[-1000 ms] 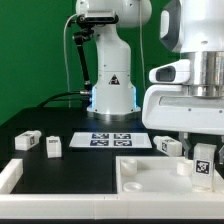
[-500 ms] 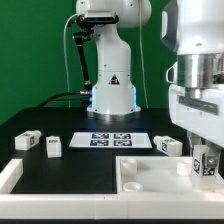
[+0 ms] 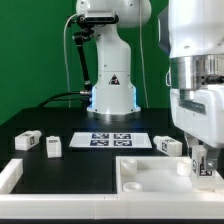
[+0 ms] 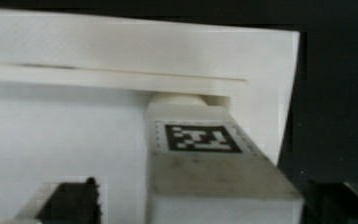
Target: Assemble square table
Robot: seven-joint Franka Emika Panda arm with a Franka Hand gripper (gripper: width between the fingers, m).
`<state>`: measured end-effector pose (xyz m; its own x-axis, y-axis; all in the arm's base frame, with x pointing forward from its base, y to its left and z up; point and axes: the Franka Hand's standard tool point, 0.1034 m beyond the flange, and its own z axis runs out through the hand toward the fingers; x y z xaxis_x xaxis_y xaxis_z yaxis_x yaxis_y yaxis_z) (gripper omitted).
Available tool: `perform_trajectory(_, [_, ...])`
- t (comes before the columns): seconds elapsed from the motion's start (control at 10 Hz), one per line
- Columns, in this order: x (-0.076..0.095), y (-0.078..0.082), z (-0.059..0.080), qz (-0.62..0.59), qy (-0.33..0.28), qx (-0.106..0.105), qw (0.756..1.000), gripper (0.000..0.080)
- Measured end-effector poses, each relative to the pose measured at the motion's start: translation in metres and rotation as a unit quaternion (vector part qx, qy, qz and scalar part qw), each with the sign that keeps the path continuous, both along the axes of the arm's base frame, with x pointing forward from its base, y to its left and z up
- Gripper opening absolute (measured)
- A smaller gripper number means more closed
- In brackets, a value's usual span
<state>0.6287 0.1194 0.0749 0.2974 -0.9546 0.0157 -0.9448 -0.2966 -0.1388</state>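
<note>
The white square tabletop (image 3: 140, 178) lies at the front of the table, recess up. One white tagged leg (image 3: 203, 164) stands upright at the slab's corner on the exterior view's right. My gripper (image 3: 203, 160) hangs straight over it, jaws open on either side. In the wrist view the leg (image 4: 202, 150) rises from the tabletop (image 4: 87, 120), and the dark fingers (image 4: 69, 200) stand apart from its sides. Three more legs lie loose on the black table: two (image 3: 27, 140) (image 3: 52, 146) on the exterior view's left, one (image 3: 168, 145) behind the slab.
The marker board (image 3: 112, 141) lies flat mid-table in front of the robot base (image 3: 112, 95). A long white bar (image 3: 10, 176) edges the workspace at the front on the exterior view's left.
The gripper twisted the leg in place at the slab's corner, then its jaws spread and let go of the leg.
</note>
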Motion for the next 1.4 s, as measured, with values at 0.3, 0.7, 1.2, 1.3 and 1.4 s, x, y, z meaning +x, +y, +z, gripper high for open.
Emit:
perform_trajectory(0.3, [0.0009,0.0062,-0.0002,0.214,-0.009,-0.040,0.976,0.0648])
perform_trajectory(0.7, [0.0037,-0.0001,0.0031,0.505,-0.010,-0.094,0.858,0.0649])
perform_trajectory(1.2, [0.0025,-0.0016,0.0003,0.473,-0.008,-0.088,0.877,0.0336])
perform_trajectory(1.3, [0.0024,-0.0015,0.0002,0.439,-0.008,-0.084,0.894,0.0288])
perform_trajectory(1.4, [0.0023,-0.0016,0.0000,0.413,-0.008,-0.080,0.907,0.0288])
